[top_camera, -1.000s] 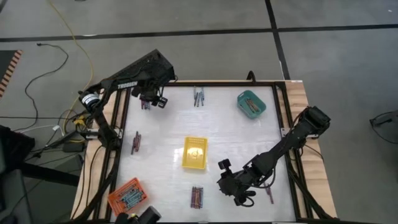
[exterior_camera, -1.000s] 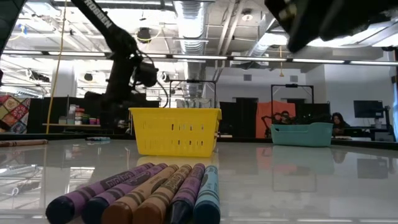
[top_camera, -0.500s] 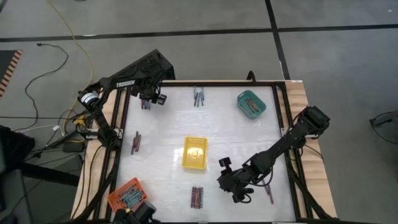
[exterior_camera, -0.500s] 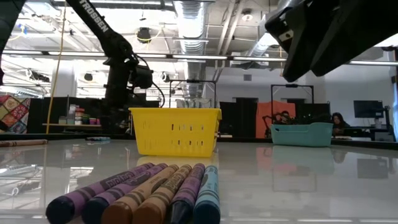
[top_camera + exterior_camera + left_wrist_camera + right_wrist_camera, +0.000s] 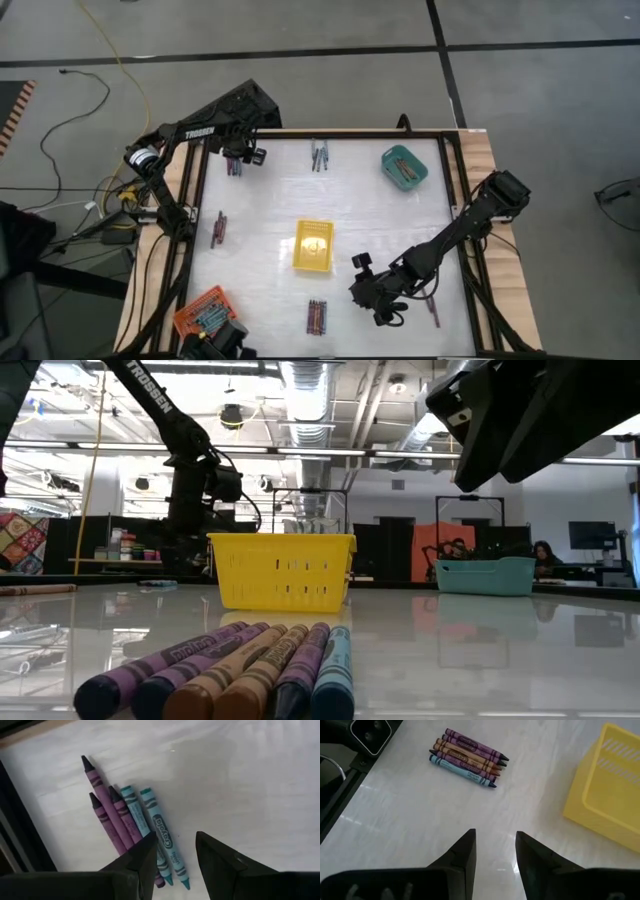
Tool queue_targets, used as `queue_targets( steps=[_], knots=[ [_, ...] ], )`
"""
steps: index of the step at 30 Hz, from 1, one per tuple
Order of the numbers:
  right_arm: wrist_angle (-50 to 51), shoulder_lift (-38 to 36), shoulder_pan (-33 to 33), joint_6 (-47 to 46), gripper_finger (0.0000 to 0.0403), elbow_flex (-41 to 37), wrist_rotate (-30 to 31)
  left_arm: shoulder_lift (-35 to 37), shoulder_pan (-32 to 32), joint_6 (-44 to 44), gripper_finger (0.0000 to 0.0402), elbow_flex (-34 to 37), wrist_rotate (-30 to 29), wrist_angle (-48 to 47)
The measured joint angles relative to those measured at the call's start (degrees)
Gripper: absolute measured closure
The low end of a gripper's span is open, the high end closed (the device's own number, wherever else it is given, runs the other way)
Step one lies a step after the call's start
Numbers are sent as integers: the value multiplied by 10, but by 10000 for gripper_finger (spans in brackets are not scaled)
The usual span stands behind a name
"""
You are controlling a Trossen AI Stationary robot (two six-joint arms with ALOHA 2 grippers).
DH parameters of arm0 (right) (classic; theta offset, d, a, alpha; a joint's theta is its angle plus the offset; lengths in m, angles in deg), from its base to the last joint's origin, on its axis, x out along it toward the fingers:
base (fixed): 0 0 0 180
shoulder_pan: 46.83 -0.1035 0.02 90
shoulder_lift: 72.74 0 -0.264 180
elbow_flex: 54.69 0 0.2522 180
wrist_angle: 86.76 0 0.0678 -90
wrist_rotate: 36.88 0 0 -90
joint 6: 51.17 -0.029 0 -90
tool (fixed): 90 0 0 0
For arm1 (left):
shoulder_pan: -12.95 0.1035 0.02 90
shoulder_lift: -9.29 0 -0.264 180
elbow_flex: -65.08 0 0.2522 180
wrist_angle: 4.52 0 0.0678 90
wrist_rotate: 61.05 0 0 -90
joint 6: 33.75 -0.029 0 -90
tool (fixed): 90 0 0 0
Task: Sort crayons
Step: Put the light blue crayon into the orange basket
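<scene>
Crayons lie in small clusters on the white table. A purple and teal cluster [image 5: 131, 822] lies at the far left [image 5: 233, 166]. My left gripper [image 5: 175, 840] hangs open just over it [image 5: 243, 155], its fingers over the crayons' near ends. A mixed cluster [image 5: 469, 764] lies at the near edge [image 5: 316, 317]. My right gripper [image 5: 495, 834] is open and empty above the table, right of that cluster [image 5: 385, 300]. Other clusters lie at the far middle [image 5: 318, 155], the left [image 5: 218, 228] and the near right [image 5: 432, 308].
A yellow tray [image 5: 313, 245] stands in the middle of the table, a teal tray [image 5: 404, 167] holding crayons at the far right, and an orange tray [image 5: 205, 312] holding crayons at the near left corner. A dark frame [image 5: 455, 200] borders the table.
My left gripper has drifted a little toward the table's far left corner, over the purple and teal crayons. My right gripper has come lower and then held still. No crayon has moved.
</scene>
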Motion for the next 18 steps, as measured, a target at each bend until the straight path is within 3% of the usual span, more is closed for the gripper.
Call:
queue_targets(
  steps=[18],
  knots=[
    [0,0,0,0,271,0,0,0,7,1,276,0,0,13]
  ],
)
